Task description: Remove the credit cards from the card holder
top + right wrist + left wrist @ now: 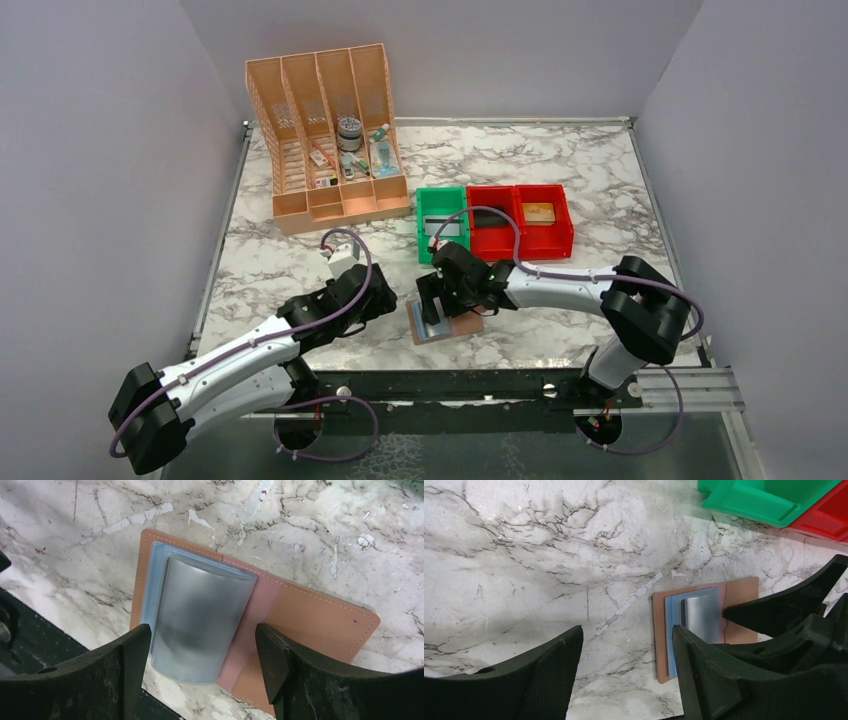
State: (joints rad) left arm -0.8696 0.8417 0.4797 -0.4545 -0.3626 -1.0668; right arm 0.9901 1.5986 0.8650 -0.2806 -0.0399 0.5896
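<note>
The card holder lies open near the table's front edge, brown outside with a blue-grey pocket that bulges upward. A grey sheen in that pocket may be one of the credit cards; I cannot tell for sure. My right gripper hovers over the holder, open, its fingers straddling the pocket's near end without closing on it. My left gripper is open just left of the holder with only marble between its fingers. The right gripper's finger reaches over the brown flap.
A green bin and two red bins stand behind the holder; a light grey flat piece with a dark stripe lies in the green one and a tan thing in the right red one. An orange file rack with small items stands at the back left. The table's front edge is close.
</note>
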